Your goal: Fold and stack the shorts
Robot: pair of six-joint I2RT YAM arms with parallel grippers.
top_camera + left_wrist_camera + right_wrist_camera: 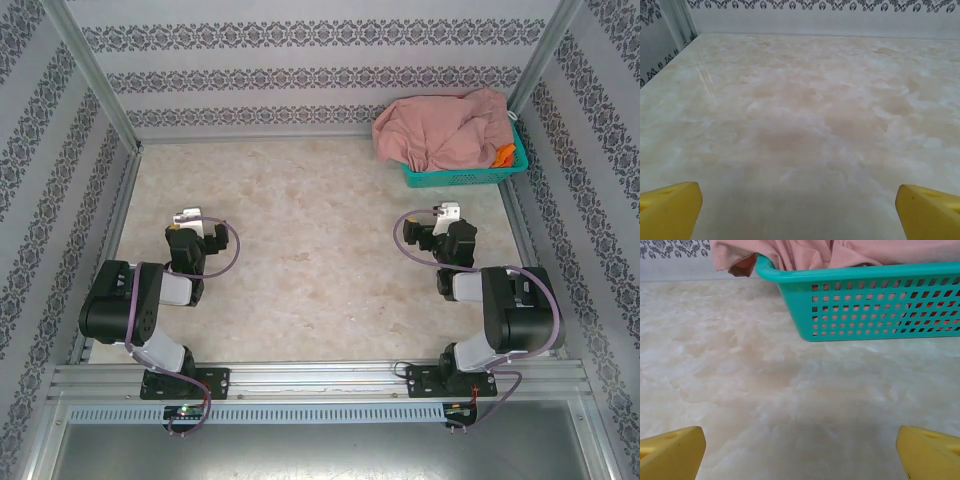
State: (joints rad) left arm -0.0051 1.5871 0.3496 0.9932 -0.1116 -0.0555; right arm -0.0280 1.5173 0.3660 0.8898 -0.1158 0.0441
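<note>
Dusty pink shorts [442, 130] lie heaped over a teal mesh basket [470, 178] at the back right of the table, spilling over its left rim. A bit of orange shorts [505, 155] pokes out at the basket's right end, and red-orange cloth shows through the mesh [940, 305]. The pink shorts [805, 252] hang over the basket [865, 300] in the right wrist view. My left gripper [800, 212] is open over bare table at the left, nothing between its yellow fingers [670, 210]. My right gripper [800, 455] is open too, short of the basket, its yellow fingers [930, 452] apart.
The marble-patterned tabletop [310, 250] stretches between the two arms. Patterned walls with metal posts [90, 70] close in the left, back and right sides. The basket sits close against the right wall.
</note>
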